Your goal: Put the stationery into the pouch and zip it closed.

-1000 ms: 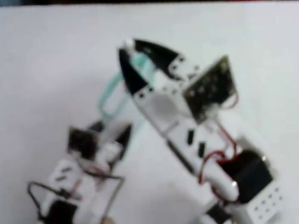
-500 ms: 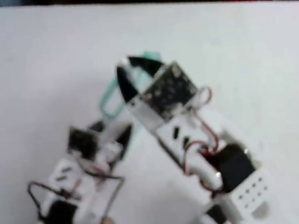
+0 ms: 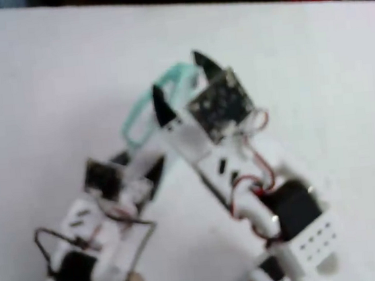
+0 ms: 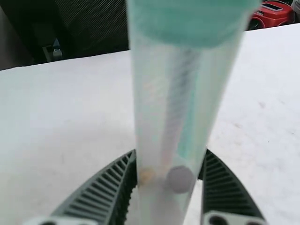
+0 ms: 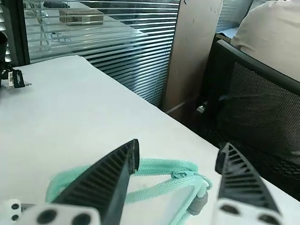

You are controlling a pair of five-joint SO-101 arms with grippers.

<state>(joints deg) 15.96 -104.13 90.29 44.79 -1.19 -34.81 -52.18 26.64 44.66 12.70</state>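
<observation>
Pouch (image 4: 180,108): likely soft, light, slippery. My left gripper (image 4: 168,187) pinches it; right gripper (image 5: 180,145) gapes empty by the zip pull (image 5: 199,200), the best hold.

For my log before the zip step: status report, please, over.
Left gripper shut on pouch. Right gripper open, above the zipper. Pouch not yet zipped; nothing seen in the way.

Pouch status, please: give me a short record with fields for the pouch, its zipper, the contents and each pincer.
pouch: clear, teal-topped, stretched between the two arms
zipper: teal tracks spread in a loop, not closed
contents: stationery visible through the clear wall
left pincer: shut on the pouch
right pincer: open, straddling the zipper end
</observation>
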